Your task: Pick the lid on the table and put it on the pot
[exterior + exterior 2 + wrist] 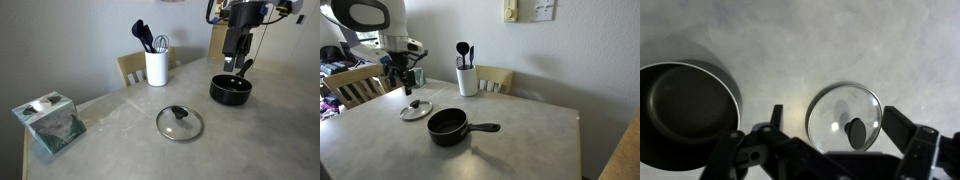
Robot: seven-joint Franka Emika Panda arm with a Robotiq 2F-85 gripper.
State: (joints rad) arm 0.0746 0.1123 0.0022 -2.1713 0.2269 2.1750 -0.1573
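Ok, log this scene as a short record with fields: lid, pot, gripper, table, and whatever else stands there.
lid: round clear glass lid with black knob, lying flat on the table, apart from the pot
pot: shallow black saucepan with long handle, upright, uncovered, looks empty
gripper: Robotiq gripper, open, holding nothing, in the air off to the side of the lid
table: light grey marbled tabletop
other: white cylindrical utensil holder with black utensils; patterned tissue box
task state: lid not yet picked
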